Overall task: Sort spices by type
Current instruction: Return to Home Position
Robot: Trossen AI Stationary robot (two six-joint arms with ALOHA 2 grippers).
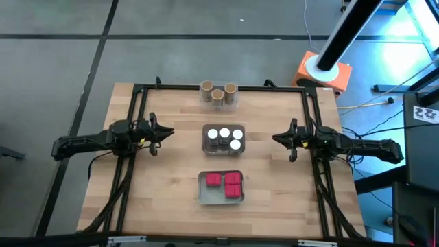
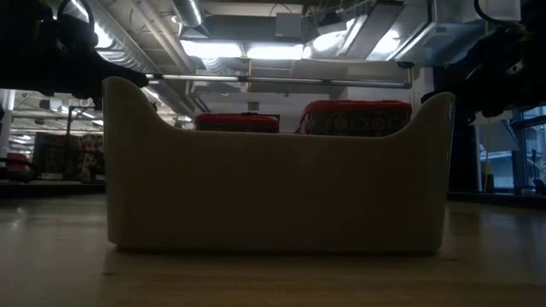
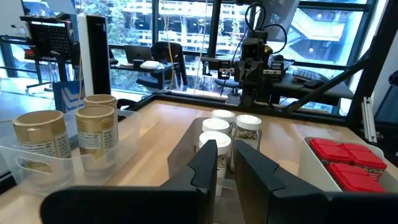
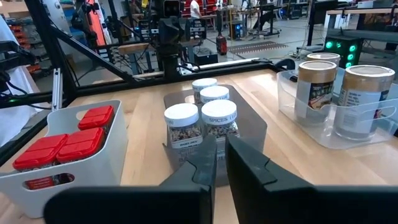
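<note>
**Both claws parked either side of the sorted spices**

High view: my left claw and right claw face each other, well apart. White-lidded jars sit in the dark tray between them. Tan-topped cylinders are off one side of that line. Red boxes in the grey tray are off the other.

Low view: grey tray wall, red tops above the rim.

Left wrist: fingers nearly together, gripping nothing, jars straight ahead.

Right wrist: same.

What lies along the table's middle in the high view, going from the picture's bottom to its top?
First the grey tray of red boxes → dark tray of white-lidded jars → clear tray of tan-topped cylinders.
</note>
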